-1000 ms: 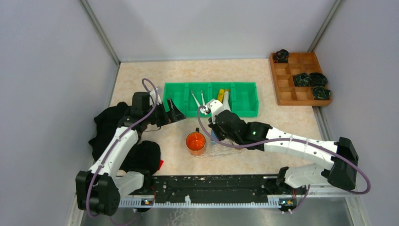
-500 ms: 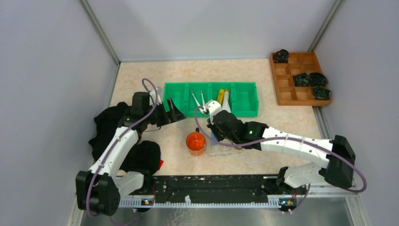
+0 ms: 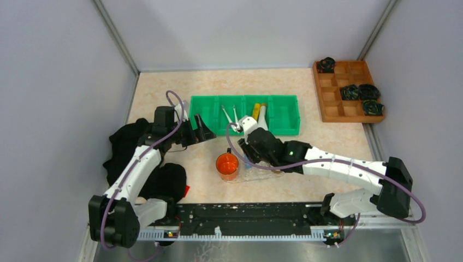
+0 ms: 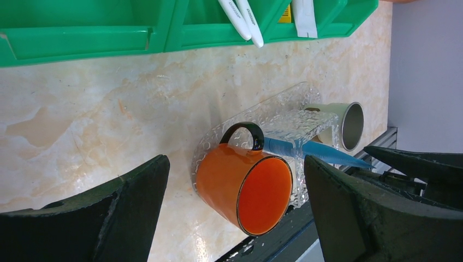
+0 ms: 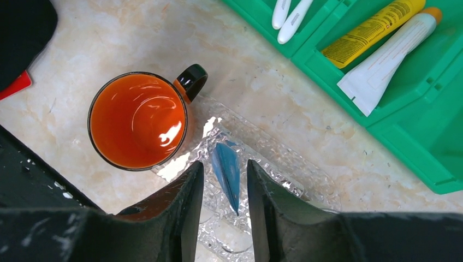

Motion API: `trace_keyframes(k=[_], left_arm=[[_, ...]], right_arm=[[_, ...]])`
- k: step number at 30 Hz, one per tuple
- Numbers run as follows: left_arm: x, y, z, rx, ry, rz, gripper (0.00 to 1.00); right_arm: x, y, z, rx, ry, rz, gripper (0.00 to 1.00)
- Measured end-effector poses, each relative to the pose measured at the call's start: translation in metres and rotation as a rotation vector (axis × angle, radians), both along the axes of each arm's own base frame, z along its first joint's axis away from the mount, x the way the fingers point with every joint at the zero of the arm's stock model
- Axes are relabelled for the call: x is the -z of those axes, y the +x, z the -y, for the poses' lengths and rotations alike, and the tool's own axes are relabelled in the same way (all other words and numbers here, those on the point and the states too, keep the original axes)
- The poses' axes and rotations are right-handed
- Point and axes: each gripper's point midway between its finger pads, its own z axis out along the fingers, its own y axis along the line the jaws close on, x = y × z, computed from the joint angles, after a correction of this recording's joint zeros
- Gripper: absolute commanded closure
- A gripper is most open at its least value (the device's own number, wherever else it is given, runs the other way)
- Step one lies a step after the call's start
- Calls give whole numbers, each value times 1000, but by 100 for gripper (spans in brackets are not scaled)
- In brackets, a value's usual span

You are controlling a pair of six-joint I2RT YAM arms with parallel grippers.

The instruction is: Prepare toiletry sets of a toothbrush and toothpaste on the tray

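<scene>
The blue toothpaste [image 5: 226, 172] stands tilted on the clear tray [image 5: 284, 164], its lower end beside the handle of an orange mug [image 5: 136, 120]. My right gripper [image 5: 225, 165] hangs over it, open, with a gap on each side of the tube. In the green bin [image 3: 244, 114] lie two white toothbrushes [image 5: 292, 13], a yellow toothpaste [image 5: 371, 27] and a white toothpaste [image 5: 387, 54]. My left gripper [image 3: 205, 130] is wide open by the bin's left end, holding nothing, and looks toward the mug [image 4: 235, 180] and the blue tube [image 4: 322, 154].
A pale cup [image 4: 344, 124] stands upright at the tray's far end. A brown wooden box [image 3: 348, 90] with black items sits back right. Black cloth [image 3: 136, 158] is heaped at the left under my left arm.
My right gripper's jaws have parted and let go of the blue toothpaste. The right arm shifted slightly left. The left arm has not moved.
</scene>
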Motion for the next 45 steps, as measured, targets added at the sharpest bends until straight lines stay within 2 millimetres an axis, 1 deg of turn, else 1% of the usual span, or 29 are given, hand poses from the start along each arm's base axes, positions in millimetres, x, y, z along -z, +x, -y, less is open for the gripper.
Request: trace_keyframes(k=[1, 3, 4, 6, 9, 10, 12, 14, 15, 17, 18, 19, 23, 26, 28, 30, 33, 35, 37, 38, 41, 44, 45], left_arm=[[0, 0, 0, 1, 1, -1, 1], [-1, 2, 0, 3, 3, 4, 1], [-2, 3, 0, 4, 4, 8, 1], [-3, 3, 0, 5, 5, 12, 1], [-4, 4, 0, 6, 6, 14, 1], [-4, 4, 0, 6, 6, 14, 1], [-4, 4, 0, 6, 6, 14, 1], [-4, 4, 0, 6, 6, 15, 1], [-4, 4, 0, 6, 6, 15, 1], [-4, 4, 0, 6, 5, 15, 1], [-4, 4, 0, 6, 5, 15, 1], [-4, 4, 0, 6, 5, 15, 1], [-4, 4, 0, 6, 5, 15, 1], [-4, 4, 0, 6, 5, 15, 1], [-4, 4, 0, 7, 5, 15, 1], [-4, 4, 1, 7, 4, 17, 1], [-3, 5, 1, 7, 4, 19, 1], [-2, 5, 1, 7, 3, 19, 1], [1, 6, 1, 9, 2, 15, 1], [2, 6, 1, 9, 3, 12, 1], [5, 5, 1, 9, 4, 7, 1], [5, 5, 1, 9, 5, 6, 1], [5, 5, 1, 9, 4, 7, 1]], right_arm=[[0, 0, 1, 0, -3, 0, 61], [-2, 0, 2, 2, -4, -1, 60], [-7, 1, 2, 5, 3, 3, 60], [-19, 6, 3, 18, 25, 16, 60], [-42, 20, 9, 56, 69, 48, 60], [-50, 26, 13, 74, 83, 62, 60], [-64, 44, 26, 128, 103, 88, 60], [-71, 65, 44, 189, 103, 107, 64], [-71, 75, 53, 216, 92, 114, 65], [-64, 94, 70, 263, 51, 118, 66], [-57, 100, 72, 266, 20, 114, 66], [-48, 110, 81, 288, -17, 107, 65], [-2, 123, 84, 255, -183, 61, 67], [21, 126, 83, 215, -269, 41, 69], [29, 129, 83, 193, -302, 41, 69], [31, 129, 80, 171, -309, 55, 70], [28, 132, 74, 147, -306, 84, 72], [26, 132, 67, 126, -299, 103, 72], [30, 132, 57, 98, -303, 110, 73], [35, 131, 53, 83, -312, 105, 73], [61, 128, 45, 43, -363, 67, 73], [85, 126, 44, 24, -408, 26, 74], [89, 126, 44, 23, -416, 20, 74]])
